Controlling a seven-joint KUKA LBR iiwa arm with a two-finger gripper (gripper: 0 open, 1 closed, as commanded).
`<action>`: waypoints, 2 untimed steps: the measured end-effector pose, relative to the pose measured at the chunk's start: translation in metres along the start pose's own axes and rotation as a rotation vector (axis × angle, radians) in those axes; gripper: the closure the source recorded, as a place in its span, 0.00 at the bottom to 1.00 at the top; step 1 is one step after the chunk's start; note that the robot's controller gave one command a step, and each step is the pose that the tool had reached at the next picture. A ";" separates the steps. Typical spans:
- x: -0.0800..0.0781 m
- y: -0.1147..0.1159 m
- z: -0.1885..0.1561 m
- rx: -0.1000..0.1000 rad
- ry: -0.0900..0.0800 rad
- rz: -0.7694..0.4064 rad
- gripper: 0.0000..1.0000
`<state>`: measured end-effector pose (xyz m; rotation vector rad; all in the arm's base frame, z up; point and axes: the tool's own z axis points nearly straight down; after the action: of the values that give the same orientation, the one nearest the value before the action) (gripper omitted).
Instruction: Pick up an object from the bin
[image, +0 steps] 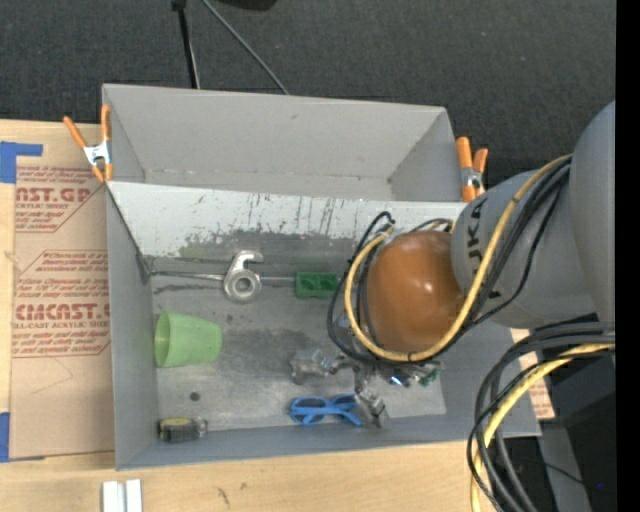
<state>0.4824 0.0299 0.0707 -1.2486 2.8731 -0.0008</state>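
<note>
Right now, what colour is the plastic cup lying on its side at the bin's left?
The plastic cup is plain light green; camera view shows it.

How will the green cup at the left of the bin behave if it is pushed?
The green cup lies on its side on the flat bin floor, so it would probably roll, likely in a curve since it seems to taper. It looks like thin plastic, so probably light and easily shoved.

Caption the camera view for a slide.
KUKA arm's tool close above a blue looped object at the front of the bin; green cup at left.
</note>
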 end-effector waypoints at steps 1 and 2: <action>-0.004 0.006 0.000 -0.001 0.002 -0.150 0.00; -0.004 0.007 0.000 -0.003 0.003 -0.149 1.00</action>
<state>0.4804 0.0373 0.0704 -1.4610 2.7760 0.0000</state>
